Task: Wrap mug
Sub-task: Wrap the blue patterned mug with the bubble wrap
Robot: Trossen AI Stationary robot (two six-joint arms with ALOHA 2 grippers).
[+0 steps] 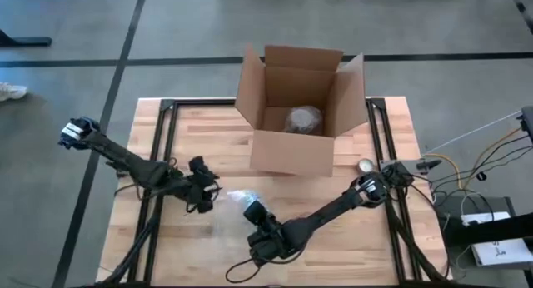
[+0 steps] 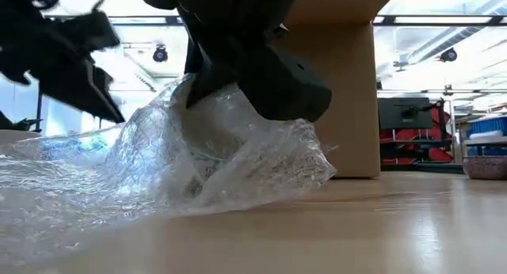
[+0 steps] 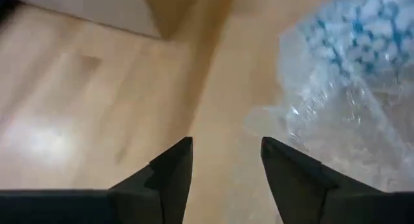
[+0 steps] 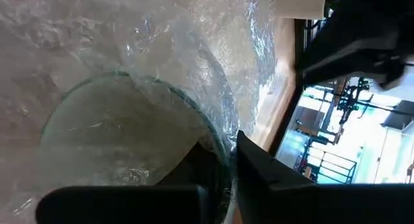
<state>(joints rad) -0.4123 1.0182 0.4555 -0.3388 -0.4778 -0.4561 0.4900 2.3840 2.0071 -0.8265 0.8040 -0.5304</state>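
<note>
Two hands, mug (image 4: pixel 123 143), bubble wrap (image 2: pixel 198 159), no lettering readable

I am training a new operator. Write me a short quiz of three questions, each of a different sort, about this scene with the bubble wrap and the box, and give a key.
1. True or false: the left gripper is shut on the bubble wrap.
2. Which gripper is at the glass mug? A) left B) right C) neither
3. Fill in: the cardboard box stands with its flaps ____.

Key
1. False. Its fingers are open, with nothing between them, beside the wrap.
2. B. The right gripper has its fingers on the mug's rim through the wrap.
3. Open. An already wrapped bundle lies inside.
</note>
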